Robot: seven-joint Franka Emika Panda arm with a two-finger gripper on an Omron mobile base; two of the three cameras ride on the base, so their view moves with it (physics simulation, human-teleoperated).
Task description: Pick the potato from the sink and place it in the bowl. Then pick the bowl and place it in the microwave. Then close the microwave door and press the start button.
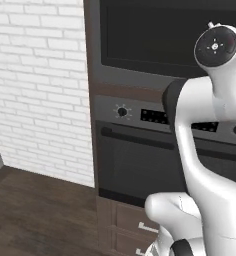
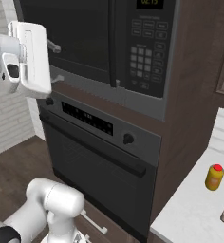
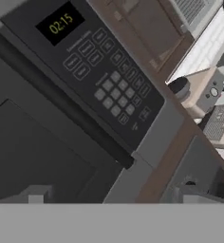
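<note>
Right base view is showing the gripper hovering at about 9 o'clock in the picture, just in front of the microwave door, with its two fingers standing spread wide apart and nothing between them; whether a tip is touching the glass is hard to tell. The door is lying flush with the microwave, and its dark window is hiding whatever is sitting inside. Hand view is looking slantwise across the keypad and a lit clock display reading 02:15, a time that can also be read in the right base view; toward 3 o'clock a tan boxy appliance is being cut off by the edge and is hard to identify. Left base view is having much of its right half blocked by the white arm, yet it is showing a white brick wall at 9 o'clock. Below the microwave the oven is sitting, and at 4 o'clock in the right base view a yellow bottle with a red cap is standing on the worktop.
</note>
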